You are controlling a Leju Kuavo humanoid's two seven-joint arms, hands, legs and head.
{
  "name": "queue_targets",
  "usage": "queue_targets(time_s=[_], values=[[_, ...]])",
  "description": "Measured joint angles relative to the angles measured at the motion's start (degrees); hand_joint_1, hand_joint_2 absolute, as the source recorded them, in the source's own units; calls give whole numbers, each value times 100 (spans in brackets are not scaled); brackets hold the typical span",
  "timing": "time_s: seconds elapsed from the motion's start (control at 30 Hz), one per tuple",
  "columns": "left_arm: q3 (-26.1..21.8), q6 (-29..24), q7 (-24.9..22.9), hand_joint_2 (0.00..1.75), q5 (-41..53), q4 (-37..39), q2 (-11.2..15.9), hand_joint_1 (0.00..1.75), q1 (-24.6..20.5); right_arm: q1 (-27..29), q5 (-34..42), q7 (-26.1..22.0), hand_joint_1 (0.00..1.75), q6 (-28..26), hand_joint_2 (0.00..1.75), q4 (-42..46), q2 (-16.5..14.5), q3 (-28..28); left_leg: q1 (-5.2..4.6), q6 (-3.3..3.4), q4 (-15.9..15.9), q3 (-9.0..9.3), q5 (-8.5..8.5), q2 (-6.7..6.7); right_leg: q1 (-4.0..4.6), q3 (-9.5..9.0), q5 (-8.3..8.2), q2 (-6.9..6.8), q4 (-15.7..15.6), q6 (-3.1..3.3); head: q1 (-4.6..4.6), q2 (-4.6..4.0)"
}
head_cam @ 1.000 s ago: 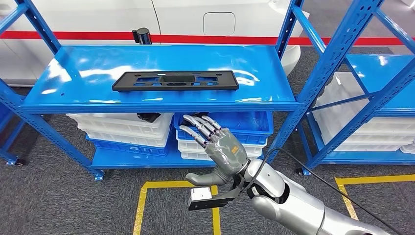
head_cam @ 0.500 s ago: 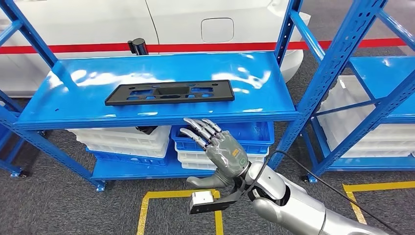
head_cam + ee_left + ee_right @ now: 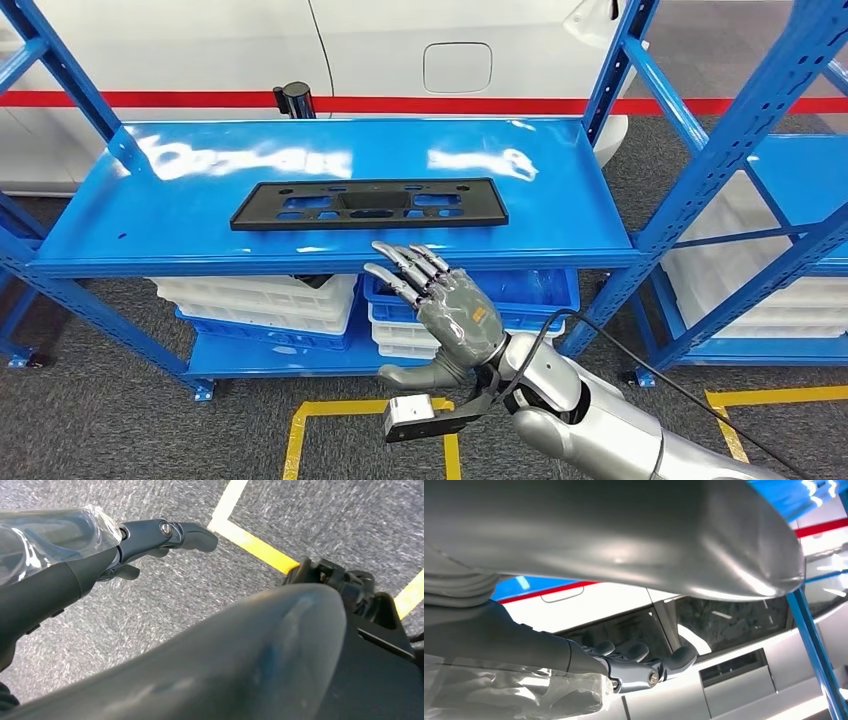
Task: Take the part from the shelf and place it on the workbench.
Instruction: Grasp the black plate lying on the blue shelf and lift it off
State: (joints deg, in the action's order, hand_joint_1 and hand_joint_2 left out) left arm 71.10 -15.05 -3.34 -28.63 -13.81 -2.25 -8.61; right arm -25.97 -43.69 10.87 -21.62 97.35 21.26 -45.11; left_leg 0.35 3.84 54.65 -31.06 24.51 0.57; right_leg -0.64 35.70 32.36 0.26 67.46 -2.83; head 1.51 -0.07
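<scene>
Flat black rectangular plastic part (image 3: 369,204) with cut-outs, lying lengthwise on the glossy blue metal shelf (image 3: 560,190). Right hand (image 3: 438,310) raised just below the shelf's front edge, fingers (image 3: 402,263) spread, holding nothing. Left hand (image 3: 150,542) over grey carpet, grip unclear.

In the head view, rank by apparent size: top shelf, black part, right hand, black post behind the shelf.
1. Top shelf
2. Black part
3. Right hand, which is nearer the camera, so it looks bigger than it is
4. Black post
</scene>
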Motion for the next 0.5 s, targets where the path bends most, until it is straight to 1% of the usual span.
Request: queue_targets(time_s=[0.03,0.07,0.1,0.13,0.17,0.2,0.23,0.27,0.3,0.37,0.4,0.43,0.47,0.5], values=[[3,1,0,0,0,0,-1,0,4,15,2,-2,0,0,0,0,0,-1,-1,6,0,33,35,2,-2,229,104,0,301,-5,1,0],[5,1,0,0,0,0,-1,0,11,27,3,-3,0,1,0,0,1,-2,-2,5,0,75,76,5,-3,384,115,0,424,-10,1,0],[6,1,0,0,0,0,-1,0,17,33,5,-4,0,1,0,0,1,-2,-2,-1,0,127,119,9,-3,433,5,-1,334,-12,1,0],[8,1,0,0,0,0,-1,0,20,33,6,-6,0,1,0,0,1,-2,-2,-13,0,192,168,15,-4,376,-232,-1,37,-5,2,0],[8,1,0,0,0,0,-2,0,20,33,7,-8,0,1,0,0,1,-2,-2,-28,-2,255,220,20,-2,254,-544,-1,-381,12,2,0],[9,1,0,0,-1,0,-3,0,17,32,7,-10,0,2,0,0,1,-2,-8,-51,-3,311,269,23,10,141,-756,-4,-744,33,-2,0],[10,1,0,0,-1,0,-4,0,12,30,7,-11,0,2,0,0,0,-3,-12,-83,-8,343,314,25,30,57,-873,-6,-998,59,-4,0],[11,2,0,0,-2,0,-4,0,9,30,7,-14,0,3,0,3,-1,-5,-15,-120,-7,370,345,25,49,22,-925,-5,-1120,91,-6,0],[12,3,0,0,-2,0,-3,0,6,28,7,-16,0,3,0,5,-1,-7,-22,-158,4,392,359,24,65,15,-879,-6,-1129,126,-9,0],[14,4,0,0,-2,0,-2,0,2,21,5,-24,0,3,0,12,0,-5,-19,-219,69,428,391,18,50,-62,-897,-4,-1151,208,-9,0],[15,4,0,0,-1,0,-2,0,-4,11,4,-26,0,3,0,14,1,-4,-15,-246,204,382,435,12,36,-115,-870,-7,-1160,245,-15,0],[16,5,0,0,-1,0,-2,0,-13,3,2,-29,0,3,0,17,-1,-3,-6,-274,447,258,521,7,25,-165,-850,-8,-1168,274,-20,0],[16,5,0,0,0,0,-1,0,-19,-3,-1,-32,0,4,0,21,-3,-5,3,-300,797,53,640,2,22,-202,-820,-9,-1174,294,-25,0],[18,5,0,0,0,0,-2,0,-19,-5,-2,-33,0,4,0,25,-7,-7,7,-325,1184,-200,777,0,23,-228,-787,-5,-1173,306,-31,0]])
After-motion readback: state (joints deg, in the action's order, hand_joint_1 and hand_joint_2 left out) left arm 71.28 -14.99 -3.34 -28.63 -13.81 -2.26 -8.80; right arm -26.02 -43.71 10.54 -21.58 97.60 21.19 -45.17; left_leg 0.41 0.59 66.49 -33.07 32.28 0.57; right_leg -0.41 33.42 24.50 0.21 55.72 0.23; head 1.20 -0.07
